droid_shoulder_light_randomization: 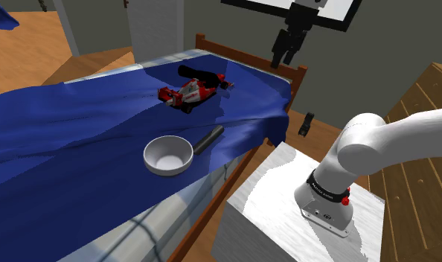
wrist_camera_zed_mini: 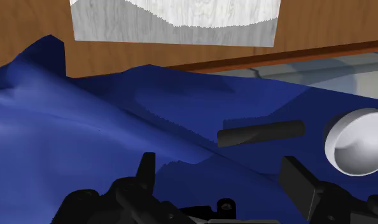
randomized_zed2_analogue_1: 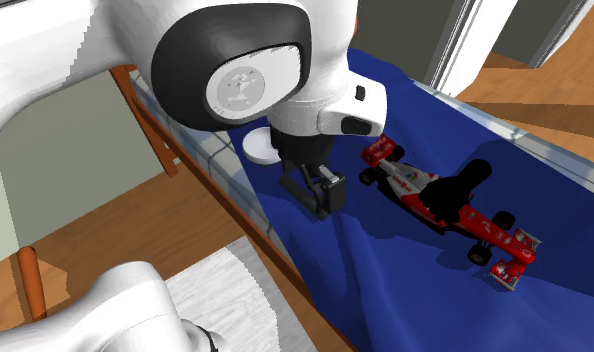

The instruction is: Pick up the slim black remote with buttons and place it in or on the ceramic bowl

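Observation:
The slim dark remote [droid_shoulder_light_randomization: 209, 138] lies flat on the blue bedcover, just beside the pale bowl [droid_shoulder_light_randomization: 168, 155], near the bed's edge facing the stand. My gripper [droid_shoulder_light_randomization: 281, 59] hangs high above the bed's far corner, well away from both. In the wrist view the fingers stand apart with nothing between them, so the gripper [wrist_camera_zed_mini: 223, 173] is open. Beyond it lie the remote [wrist_camera_zed_mini: 261, 133] and the bowl [wrist_camera_zed_mini: 358, 141]. In the second exterior view the gripper [randomized_zed2_analogue_1: 323, 198] hangs over the cover, and the bowl [randomized_zed2_analogue_1: 258, 148] shows partly behind the arm.
A red and white toy race car [droid_shoulder_light_randomization: 191, 92] sits on the bedcover [droid_shoulder_light_randomization: 78, 126] farther in, with a black object lying on it. The bed has a wooden frame [droid_shoulder_light_randomization: 245, 63]. The white stand [droid_shoulder_light_randomization: 286, 216] is beside the bed. A small dark object [droid_shoulder_light_randomization: 307, 123] lies on the wooden floor.

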You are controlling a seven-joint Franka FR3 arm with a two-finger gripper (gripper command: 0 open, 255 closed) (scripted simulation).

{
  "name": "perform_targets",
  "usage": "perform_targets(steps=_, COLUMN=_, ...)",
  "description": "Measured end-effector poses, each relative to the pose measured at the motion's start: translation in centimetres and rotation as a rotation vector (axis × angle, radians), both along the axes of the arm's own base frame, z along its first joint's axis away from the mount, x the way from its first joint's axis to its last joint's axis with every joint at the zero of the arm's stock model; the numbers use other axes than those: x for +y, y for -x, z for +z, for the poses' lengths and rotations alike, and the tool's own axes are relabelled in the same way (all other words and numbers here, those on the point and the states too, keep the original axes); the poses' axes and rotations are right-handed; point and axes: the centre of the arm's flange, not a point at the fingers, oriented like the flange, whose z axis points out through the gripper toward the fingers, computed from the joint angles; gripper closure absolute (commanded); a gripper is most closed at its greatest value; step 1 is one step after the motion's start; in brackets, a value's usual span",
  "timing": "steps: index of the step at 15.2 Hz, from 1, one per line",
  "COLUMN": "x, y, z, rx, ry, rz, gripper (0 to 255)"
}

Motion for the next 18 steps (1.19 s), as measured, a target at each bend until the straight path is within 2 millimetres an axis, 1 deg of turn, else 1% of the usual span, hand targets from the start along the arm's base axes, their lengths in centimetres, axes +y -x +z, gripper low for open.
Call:
perform_targets(steps=1, x=0.0, y=0.0, z=0.0, rx=0.000, ry=0.000, rz=0.000, gripper=0)
perform_targets(steps=3, x=1.4, y=0.0, z=-1.2, rx=-0.003, ry=0.008, rz=-0.060, gripper=0)
perform_targets(steps=6, x=4.6, y=0.0, z=-3.6, rx=-0.011, ry=0.027, rz=-0.207, gripper=0)
perform_targets(steps=7, x=5.5, y=0.1, z=-4.8, rx=-0.014, ry=0.034, rz=-0.261, gripper=0)
perform_targets(steps=9, x=7.6, y=-0.2, z=-6.6, rx=-0.020, ry=0.047, rz=-0.368, gripper=0)
perform_targets(steps=11, x=9.4, y=-0.9, z=-8.3, rx=-0.026, ry=0.061, rz=-0.477, gripper=0)
perform_targets(steps=12, x=10.2, y=-1.3, z=-9.4, rx=-0.028, ry=0.068, rz=-0.531, gripper=0)
perform_targets(steps=13, x=11.4, y=-1.4, z=-10.7, rx=-0.031, ry=0.075, rz=-0.583, gripper=0)
perform_targets(steps=14, x=12.3, y=-1.9, z=-11.5, rx=-0.035, ry=0.082, rz=-0.639, gripper=0)
perform_targets(steps=15, x=13.4, y=-2.4, z=-12.5, rx=-0.038, ry=0.089, rz=-0.693, gripper=0)
perform_targets(steps=16, x=13.8, y=-2.9, z=-13.8, rx=-0.041, ry=0.096, rz=-0.749, gripper=0)
perform_targets(steps=18, x=15.4, y=-4.5, z=-15.7, rx=-0.048, ry=0.110, rz=-0.856, gripper=0)
